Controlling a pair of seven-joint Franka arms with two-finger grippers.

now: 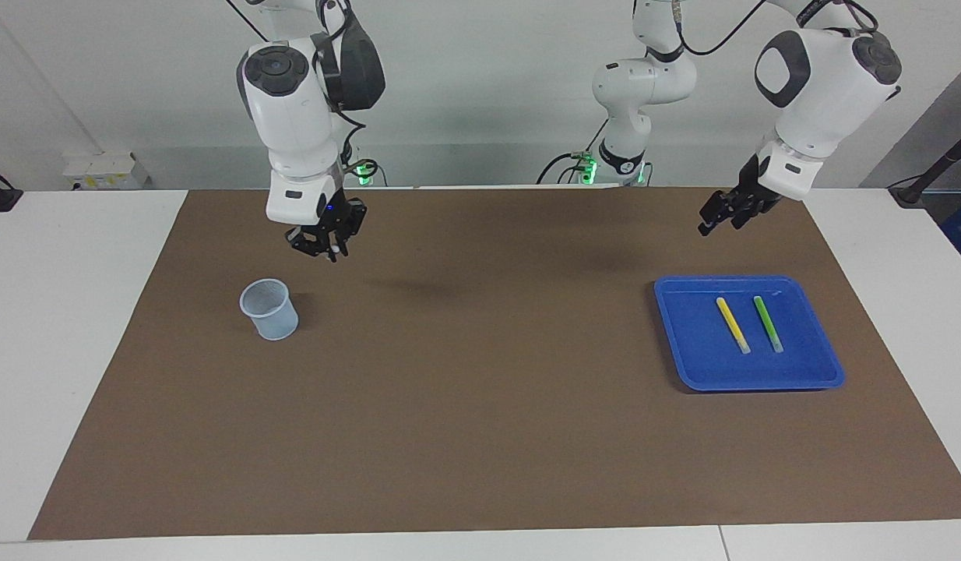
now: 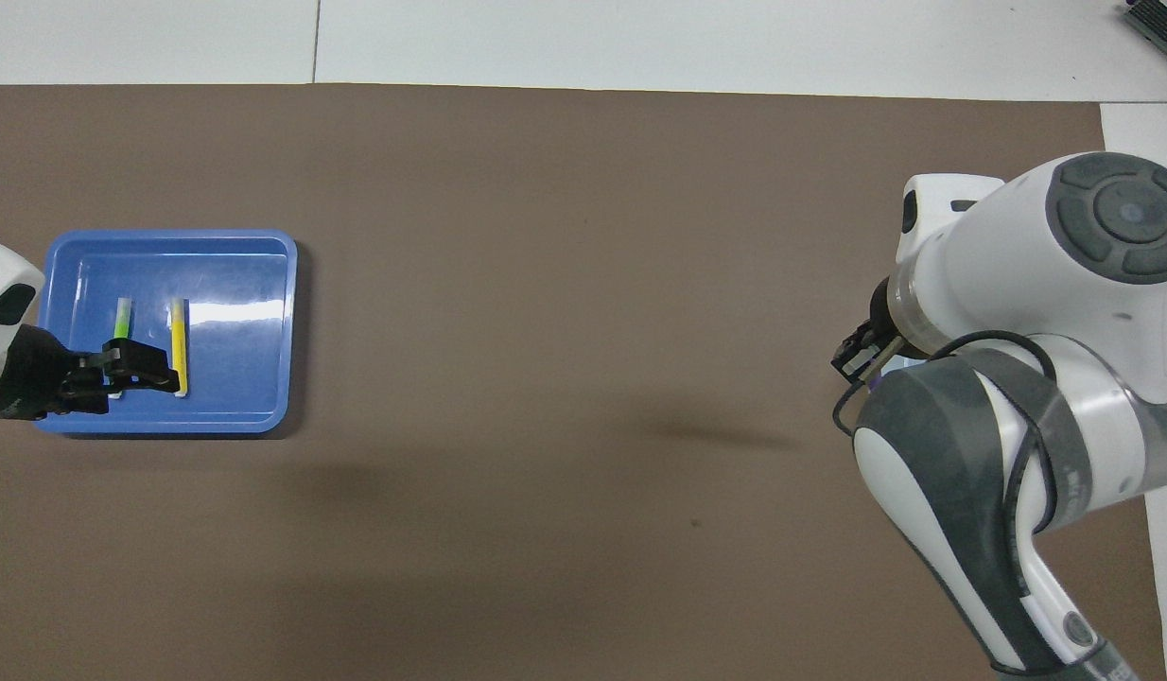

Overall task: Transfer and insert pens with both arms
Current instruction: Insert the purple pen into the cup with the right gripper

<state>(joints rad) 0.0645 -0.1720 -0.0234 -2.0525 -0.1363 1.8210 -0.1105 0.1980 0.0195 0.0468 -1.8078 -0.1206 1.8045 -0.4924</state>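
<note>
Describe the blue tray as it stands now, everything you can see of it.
The blue tray is a glossy, plastic-looking rectangle with rounded corners and a low raised rim. It lies flat on the brown mat toward the left arm's end of the table. Inside, the yellow pen and the green pen lie side by side, apart, whitish ends pointing away from the robots. Nothing else touches it.
</note>
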